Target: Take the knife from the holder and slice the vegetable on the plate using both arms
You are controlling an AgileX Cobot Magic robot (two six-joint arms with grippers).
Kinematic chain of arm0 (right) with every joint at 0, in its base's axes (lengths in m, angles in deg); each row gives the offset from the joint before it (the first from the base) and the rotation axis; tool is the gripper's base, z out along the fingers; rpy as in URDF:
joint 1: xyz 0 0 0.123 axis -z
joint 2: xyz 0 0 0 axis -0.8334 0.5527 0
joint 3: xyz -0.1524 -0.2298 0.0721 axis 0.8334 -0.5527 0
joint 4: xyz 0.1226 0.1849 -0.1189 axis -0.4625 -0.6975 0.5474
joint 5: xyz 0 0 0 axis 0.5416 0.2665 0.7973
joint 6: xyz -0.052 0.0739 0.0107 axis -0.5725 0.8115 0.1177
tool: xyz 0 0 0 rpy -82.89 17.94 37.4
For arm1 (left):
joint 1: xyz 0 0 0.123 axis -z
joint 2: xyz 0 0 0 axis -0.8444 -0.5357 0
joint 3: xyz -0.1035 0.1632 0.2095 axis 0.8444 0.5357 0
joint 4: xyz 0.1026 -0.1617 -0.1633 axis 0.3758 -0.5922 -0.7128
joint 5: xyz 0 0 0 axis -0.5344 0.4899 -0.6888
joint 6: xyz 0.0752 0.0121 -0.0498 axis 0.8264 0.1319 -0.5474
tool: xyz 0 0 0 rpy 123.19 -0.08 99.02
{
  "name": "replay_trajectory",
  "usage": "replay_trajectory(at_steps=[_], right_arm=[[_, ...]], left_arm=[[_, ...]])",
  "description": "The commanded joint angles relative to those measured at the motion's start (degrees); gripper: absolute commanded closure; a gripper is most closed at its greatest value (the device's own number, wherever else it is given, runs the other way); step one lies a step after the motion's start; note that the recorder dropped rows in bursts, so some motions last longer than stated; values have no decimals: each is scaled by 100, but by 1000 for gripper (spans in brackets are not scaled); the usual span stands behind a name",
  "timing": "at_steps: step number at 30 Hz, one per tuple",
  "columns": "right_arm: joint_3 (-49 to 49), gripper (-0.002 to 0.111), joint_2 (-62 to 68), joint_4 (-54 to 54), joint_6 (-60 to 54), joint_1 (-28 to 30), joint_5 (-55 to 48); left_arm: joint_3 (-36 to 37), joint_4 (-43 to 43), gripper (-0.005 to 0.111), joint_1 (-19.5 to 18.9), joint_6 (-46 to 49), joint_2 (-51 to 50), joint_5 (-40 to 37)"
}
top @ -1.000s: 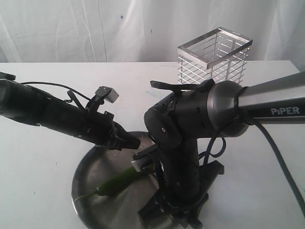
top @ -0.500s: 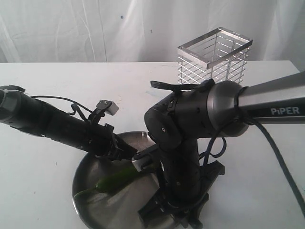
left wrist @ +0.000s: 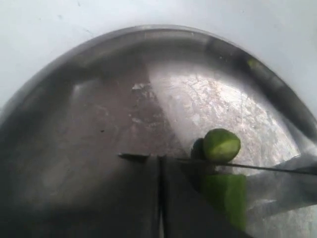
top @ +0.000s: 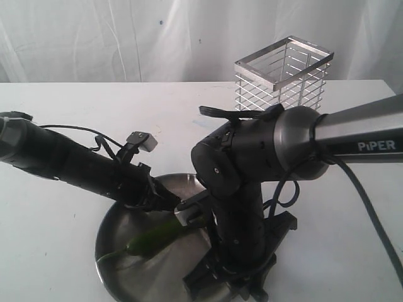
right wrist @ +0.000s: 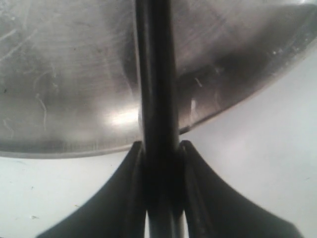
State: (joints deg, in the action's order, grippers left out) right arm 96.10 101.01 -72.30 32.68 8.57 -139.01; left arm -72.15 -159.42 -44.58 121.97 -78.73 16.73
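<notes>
Two grips matter here: our right gripper [right wrist: 160, 147] is clamped on the black handle of the knife [right wrist: 155, 74], and our left gripper [left wrist: 159, 163] is pressed fully together with nothing between its fingers. Its tip sits low over the plate [left wrist: 148, 33], just beside the chili [left wrist: 225, 197]; whether it touches, we cannot tell. The blade [left wrist: 257, 168] shows edge-on as a thin line across the chili, with a round green end [left wrist: 222, 145] on its far side, and we cannot say if that end is cut free. We judge a slice is in hand, so we want the blade upright and drawn through rather than pushed, with the left tip pinning the chili near the cut yet clear of the edge, since the glossy chili may roll. The holder [top: 283, 72] stands well behind the plate.
</notes>
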Motion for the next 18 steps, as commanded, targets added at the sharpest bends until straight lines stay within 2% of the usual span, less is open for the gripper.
replay_trajectory(at_steps=[1, 4, 7, 11, 16, 18], right_arm=[[-22, 108, -11, 87, -50, 48, 11], [-22, 108, -133, 87, -50, 48, -11], [-22, 108, -411, 107, -50, 48, -23], [-22, 108, -836, 107, -50, 48, -206], [-25, 108, -982, -467, -190, 48, -168], [-25, 108, -936, -506, -153, 27, -28]], left_arm=[[100, 196, 107, -49, -96, 606, 390], [121, -10, 107, -138, -226, 1151, 355], [169, 159, 107, -164, -631, 1749, 317], [523, 159, 107, -164, -644, 2368, 541], [730, 208, 107, -164, -611, 2664, -304], [852, 350, 107, -144, -378, 2664, -392]])
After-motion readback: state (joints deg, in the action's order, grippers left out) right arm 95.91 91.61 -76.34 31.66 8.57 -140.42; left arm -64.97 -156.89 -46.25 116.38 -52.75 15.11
